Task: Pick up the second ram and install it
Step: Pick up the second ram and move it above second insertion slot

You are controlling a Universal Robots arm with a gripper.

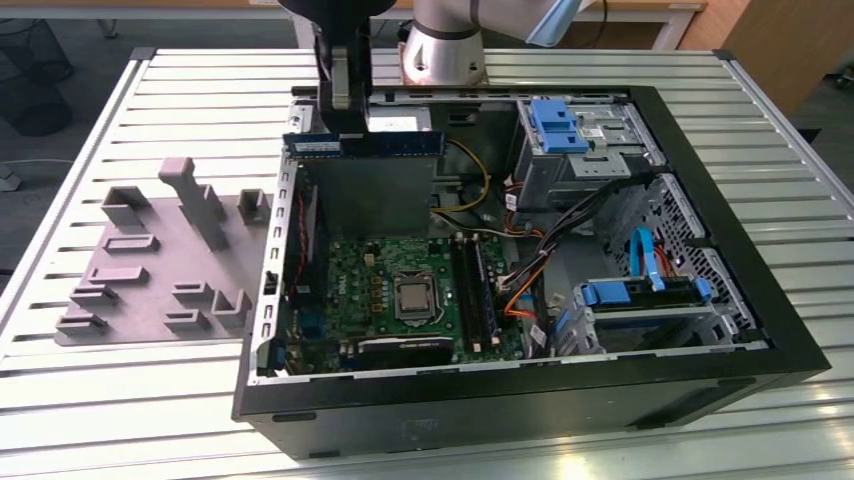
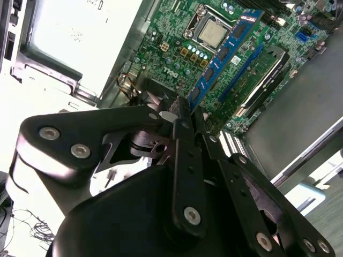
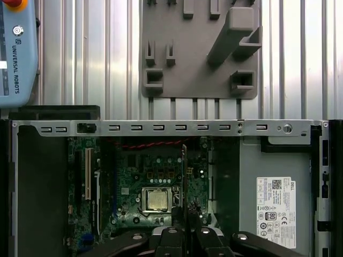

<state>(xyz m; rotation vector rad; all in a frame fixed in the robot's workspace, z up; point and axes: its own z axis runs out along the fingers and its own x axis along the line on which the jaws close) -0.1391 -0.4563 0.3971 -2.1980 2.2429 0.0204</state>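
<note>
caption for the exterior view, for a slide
Gripper holds the long blue ram stick above the open black computer case.

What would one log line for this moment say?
gripper: shut on long blue ram stick | position: aloft over green motherboard | state: not installed

- the case [image 1: 534, 410] is open on top, so there's loads of room to come straight down; the gripper [image 1: 350, 128], clamped on the second ram [image 1: 394, 143], hangs high above it in open air
- the motherboard [image 1: 380, 270] is mostly low and flat; there's a clear drop onto the black memory slots [image 1: 475, 290]
- a cable bundle [image 1: 523, 285] crowds just beside the slots on the exterior view's right; that's the tight side
- the drive cages [image 1: 567, 135] stand tall further that way; the power supply [image 1: 367, 200] blocks the far end
- the grey fixture plate [image 1: 147, 270] with its upright posts sits outside, on the exterior view's left
</note>
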